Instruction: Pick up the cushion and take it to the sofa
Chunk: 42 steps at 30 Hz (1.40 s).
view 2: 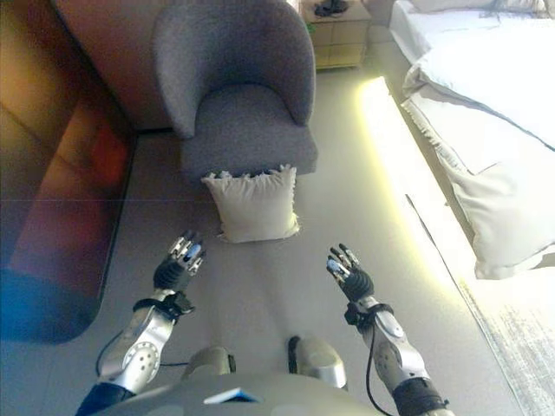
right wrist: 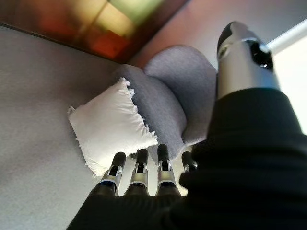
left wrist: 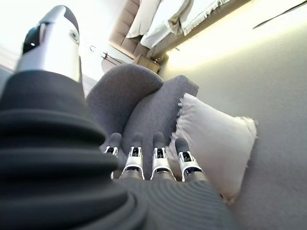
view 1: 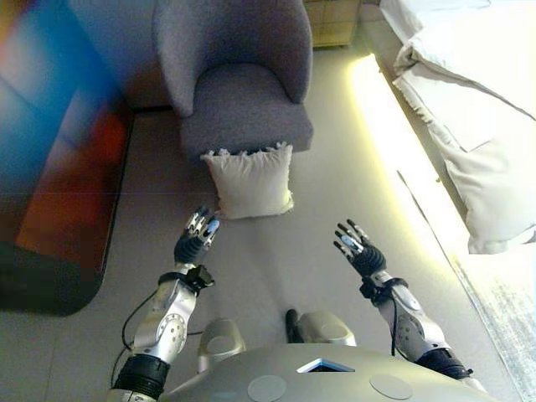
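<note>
Left eye view: a cream cushion (view 1: 249, 181) with a fringed top edge stands on the pale carpet (view 1: 318, 218), leaning against the front of a grey armchair (view 1: 239, 79) at 12 o'clock from the robot.
Left hand: the left hand (view 1: 195, 237) is raised at 11 o'clock, just short of the cushion's lower corner, fingers straight and holding nothing.
Right hand: the right hand (view 1: 358, 249) is up at 1 o'clock, well apart from the cushion, fingers spread and empty.
Right eye view: a white bed (view 2: 494, 113) with rumpled bedding runs along 2 to 3 o'clock, a lit strip glowing under its edge; a wooden nightstand (view 2: 336, 35) stands at 1 o'clock beyond the armchair.
Left wrist view: the fingers (left wrist: 158, 151) reach out straight in a row towards the cushion (left wrist: 216, 141), which rests against the armchair (left wrist: 127, 98); nothing is grasped.
Right wrist view: the fingers (right wrist: 140, 168) extend straight, with the cushion (right wrist: 109, 124) beyond them, not touched.
</note>
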### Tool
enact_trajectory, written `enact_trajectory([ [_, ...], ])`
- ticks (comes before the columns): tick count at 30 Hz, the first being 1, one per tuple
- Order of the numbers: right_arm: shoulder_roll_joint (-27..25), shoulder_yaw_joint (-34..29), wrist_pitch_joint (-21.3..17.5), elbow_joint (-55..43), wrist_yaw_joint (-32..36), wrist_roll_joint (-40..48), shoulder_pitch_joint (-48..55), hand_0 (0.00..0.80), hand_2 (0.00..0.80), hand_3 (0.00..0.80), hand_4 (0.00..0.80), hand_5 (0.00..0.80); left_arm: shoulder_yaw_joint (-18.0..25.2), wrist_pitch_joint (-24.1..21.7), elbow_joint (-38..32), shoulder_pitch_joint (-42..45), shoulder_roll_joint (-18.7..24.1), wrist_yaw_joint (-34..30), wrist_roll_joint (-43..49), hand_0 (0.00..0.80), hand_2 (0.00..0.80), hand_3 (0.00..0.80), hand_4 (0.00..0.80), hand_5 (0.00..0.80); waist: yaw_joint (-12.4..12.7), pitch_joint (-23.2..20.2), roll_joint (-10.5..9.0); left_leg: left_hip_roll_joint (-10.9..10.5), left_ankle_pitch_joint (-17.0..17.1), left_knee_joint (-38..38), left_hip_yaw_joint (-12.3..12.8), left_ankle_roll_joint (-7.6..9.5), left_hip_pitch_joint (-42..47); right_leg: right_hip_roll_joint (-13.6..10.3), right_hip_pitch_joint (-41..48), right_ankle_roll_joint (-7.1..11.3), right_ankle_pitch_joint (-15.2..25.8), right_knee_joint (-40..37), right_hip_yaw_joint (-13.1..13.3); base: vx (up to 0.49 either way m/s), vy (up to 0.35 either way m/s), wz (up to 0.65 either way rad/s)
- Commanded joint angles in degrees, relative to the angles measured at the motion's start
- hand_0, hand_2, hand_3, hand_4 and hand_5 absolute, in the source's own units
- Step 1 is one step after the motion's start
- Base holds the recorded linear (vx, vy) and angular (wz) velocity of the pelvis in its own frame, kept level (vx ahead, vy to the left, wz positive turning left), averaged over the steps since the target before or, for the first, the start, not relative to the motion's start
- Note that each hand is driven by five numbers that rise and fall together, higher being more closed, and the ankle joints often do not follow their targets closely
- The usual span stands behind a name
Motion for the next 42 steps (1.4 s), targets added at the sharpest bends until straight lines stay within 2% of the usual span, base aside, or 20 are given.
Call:
enact_trajectory([
  [1, 1.1, -0.3, -3.5, -4.8, 1.9, 0.7, 1.8, 0.000, 0.000, 0.000, 0.000, 0.000, 1.3, -2.1, -3.7, -0.4, 1.4, 0.7, -1.7, 0.000, 0.000, 0.000, 0.000, 0.000, 2.1, 1.2, 0.91, 1.2, 12.0, -16.0, 0.2, -0.37, -2.8, -0.3, 4.1, 7.73, 2.9, -5.7, 1.1, 0.300, 0.073, 0.01],
  [4, 1.3, -0.7, -2.7, -4.9, 3.6, -0.3, 3.2, 0.000, 0.000, 0.000, 0.000, 0.000, 1.3, -3.1, -3.2, 1.0, 0.8, 1.0, -2.4, 0.000, 0.000, 0.000, 0.000, 0.000, 3.3, 1.2, 1.47, 2.4, 13.9, -22.2, -0.6, -1.29, -5.4, -0.2, 7.7, 7.86, 0.3, -5.7, 1.9, 0.320, 0.066, -0.25],
  [10, 0.7, -1.4, -1.7, -5.9, 5.0, -1.2, 4.7, 0.000, 0.000, 0.000, 0.000, 0.000, 2.5, -4.0, -2.3, 2.7, 0.6, 0.0, -2.9, 0.000, 0.000, 0.000, 0.000, 0.000, 3.2, 1.2, 3.13, 8.6, 14.6, -22.6, 0.3, -2.96, -8.5, -0.4, 10.0, 7.00, -6.3, -1.4, 0.6, 0.346, 0.143, -0.34],
  [14, 0.2, -1.8, -0.6, -6.3, 4.5, -1.4, 4.8, 0.000, 0.000, 0.000, 0.000, 0.000, 2.0, -5.2, -1.4, 1.5, 0.7, 0.6, -4.2, 0.000, 0.000, 0.000, 0.000, 0.000, 2.5, 1.2, 4.03, 10.5, 14.6, -22.6, 1.8, -2.94, -7.1, -0.5, 9.8, 6.83, -9.4, 2.4, 0.3, 0.404, 0.296, -0.74],
  [16, 0.0, -1.2, -1.1, -5.6, 4.2, -1.6, 4.0, 0.000, 0.000, 0.000, 0.000, 0.000, 1.5, -5.9, -0.8, 0.3, 0.9, 0.6, -4.8, 0.000, 0.000, 0.000, 0.000, 0.000, 2.8, 1.4, 4.12, 9.4, 13.6, -21.5, 2.2, -1.78, -6.0, -1.5, 9.5, 7.28, -10.1, 4.6, -0.4, 0.372, 0.353, -0.05],
  [17, 0.2, -0.8, -1.5, -5.3, 3.6, -1.8, 3.6, 0.000, 0.000, 0.000, 0.000, 0.000, 1.4, -5.8, -0.8, -0.2, 1.2, 0.8, -4.5, 0.000, 0.000, 0.000, 0.000, 0.000, 3.3, 1.5, 4.11, 8.6, 13.7, -19.2, 1.9, -1.82, -6.5, -2.3, 9.5, 7.68, -10.8, 5.9, -1.1, 0.396, 0.381, 0.18],
  [19, 0.5, 0.1, -2.0, -4.2, 1.9, -1.4, 2.3, 0.000, 0.000, 0.000, 0.000, 0.000, 1.0, -5.8, 0.1, -0.7, 1.8, 0.0, -3.4, 0.000, 0.000, 0.000, 0.000, 0.000, 4.2, 1.5, 3.66, 6.5, 13.1, -13.8, 0.4, -1.44, -7.8, -4.5, 10.0, 8.94, -10.3, 8.2, -1.9, 0.389, 0.323, 0.08],
  [20, 0.7, 0.1, -1.4, -4.1, 1.2, -0.7, 1.8, 0.000, 0.000, 0.000, 0.000, 0.000, 1.2, -5.6, 0.3, -0.7, 2.4, -0.2, -2.9, 0.000, 0.000, 0.000, 0.000, 0.000, 4.8, 1.2, 2.94, 4.9, 12.2, -10.9, -0.5, -0.91, -8.6, -6.0, 10.8, 10.13, -8.6, 9.3, -2.0, 0.423, 0.313, 0.05],
  [22, 1.1, 0.3, -0.5, -4.1, 2.0, 1.8, 1.3, 0.000, 0.000, 0.000, 0.000, 0.000, 2.3, -5.3, -0.2, -0.3, 3.2, -1.2, -1.4, 0.000, 0.000, 0.000, 0.000, 0.000, 5.8, -0.1, 1.45, 2.3, 9.6, -10.1, 0.9, 1.56, -8.0, -9.3, 11.3, 12.97, -1.2, 13.9, -3.1, 0.405, 0.313, 0.04],
  [24, 2.4, 0.9, -1.6, -3.9, 2.4, 1.9, 0.2, 0.000, 0.000, 0.000, 0.000, 0.000, 2.5, -4.9, -0.7, -0.4, 4.2, -1.4, 0.5, 0.000, 0.000, 0.000, 0.000, 0.000, 6.9, -1.3, 1.10, -0.2, 7.7, -10.7, 1.8, 3.81, -6.2, -11.2, 10.6, 14.30, 6.1, 22.2, -4.5, 0.385, 0.341, 0.06],
  [25, 3.6, 1.4, -2.4, -3.6, 1.8, 1.9, -0.6, 0.000, 0.000, 0.000, 0.000, 0.000, 2.6, -4.4, -1.0, -0.8, 4.9, -1.4, 1.9, 0.000, 0.000, 0.000, 0.000, 0.000, 7.3, -1.5, 1.35, -1.7, 6.1, -10.7, 1.7, 5.07, -4.4, -12.8, 7.9, 14.11, 8.6, 29.5, -5.8, 0.359, 0.344, 0.03],
  [26, 4.0, 1.5, -2.5, -3.2, 1.5, 1.7, -0.9, 0.000, 0.000, 0.000, 0.000, 0.000, 2.7, -4.1, -1.1, -1.0, 5.0, -1.2, 2.5, 0.000, 0.000, 0.000, 0.000, 0.000, 7.5, -1.8, 1.88, -1.9, 5.6, -10.7, 1.6, 5.40, -3.8, -13.2, 6.3, 13.65, 9.4, 31.4, -6.1, 0.347, 0.362, 0.07],
  [27, 4.8, 1.7, -3.0, -2.0, 1.0, 0.9, -1.5, 0.000, 0.000, 0.000, 0.000, 0.000, 3.0, -3.7, -0.9, -1.8, 5.1, -0.9, 3.0, 0.000, 0.000, 0.000, 0.000, 0.000, 7.6, -1.7, 2.21, -3.2, 4.7, -10.7, 1.2, 6.06, -2.4, -15.4, 3.1, 12.82, 9.8, 33.9, -7.0, 0.265, 0.308, 0.14],
  [28, 5.1, 2.1, -3.0, -1.5, 0.3, 0.1, -1.8, 0.000, 0.000, 0.000, 0.000, 0.000, 3.2, -3.3, -0.9, -2.6, 5.0, -0.4, 3.0, 0.000, 0.000, 0.000, 0.000, 0.000, 7.3, -1.6, 2.76, -3.8, 4.3, -11.1, 1.2, 6.31, -1.0, -16.2, 0.2, 12.04, 9.1, 34.0, -7.5, 0.277, 0.300, -0.05],
  [30, 5.0, 2.1, -2.8, -1.7, -0.6, -0.6, -1.3, 0.000, 0.000, 0.000, 0.000, 0.000, 4.0, -2.5, -1.2, -3.5, 5.2, -0.8, 2.3, 0.000, 0.000, 0.000, 0.000, 0.000, 6.7, -1.2, 3.21, -4.6, 4.0, -11.0, 1.2, 6.21, 0.2, -15.4, -1.3, 10.74, 6.4, 28.5, -8.9, 0.211, 0.136, -0.11],
  [31, 4.9, 1.7, -3.1, -2.0, -0.1, -0.4, -0.3, 0.000, 0.000, 0.000, 0.000, 0.000, 4.5, -2.0, -1.7, -3.6, 5.4, -1.2, 1.7, 0.000, 0.000, 0.000, 0.000, 0.000, 6.0, -0.8, 3.27, -5.3, 3.4, -10.8, 0.9, 6.07, 1.4, -14.8, -2.2, 10.40, 5.3, 21.8, -9.8, 0.219, 0.025, 0.02],
  [33, 4.6, 0.9, -3.9, -2.3, 0.8, -0.2, 1.4, 0.000, 0.000, 0.000, 0.000, 0.000, 4.8, -1.6, -1.5, -3.6, 5.5, -1.3, 0.4, 0.000, 0.000, 0.000, 0.000, 0.000, 4.8, -0.3, 3.21, -5.6, 2.6, -11.1, 0.7, 5.58, 3.5, -14.6, -3.2, 10.82, 6.4, 13.2, -10.4, 0.217, -0.024, -0.02],
  [35, 4.2, 0.5, -4.0, -2.9, 1.0, 0.6, 2.0, 0.000, 0.000, 0.000, 0.000, 0.000, 4.6, -1.6, -0.9, -3.3, 4.9, -1.0, -0.6, 0.000, 0.000, 0.000, 0.000, 0.000, 3.6, 0.3, 2.56, -5.5, 1.6, -10.8, 1.1, 4.90, 4.8, -14.8, -3.4, 11.73, 8.3, 6.4, -9.4, 0.176, -0.049, 0.19],
  [37, 4.1, 0.2, -4.2, -3.1, 1.2, 1.0, 2.1, 0.000, 0.000, 0.000, 0.000, 0.000, 3.8, -2.2, -0.6, -2.4, 4.2, -1.4, -0.9, 0.000, 0.000, 0.000, 0.000, 0.000, 2.7, 0.5, 1.75, -5.6, 0.1, -10.6, 1.2, 4.36, 5.5, -15.0, -3.6, 13.02, 10.3, 0.3, -7.3, 0.163, -0.054, 0.24],
  [42, 3.7, 0.3, -4.2, -3.2, 0.0, 2.0, 0.6, 0.000, 0.000, 0.000, 0.000, 0.000, 1.7, -2.5, 0.1, 0.2, 3.4, -2.6, 1.3, 0.000, 0.000, 0.000, 0.000, 0.000, 1.6, 0.7, 0.06, -6.8, -4.0, -10.6, -0.2, 4.79, 7.5, -16.4, -7.5, 16.03, 18.1, -7.8, -2.6, 0.191, -0.065, 0.22],
])
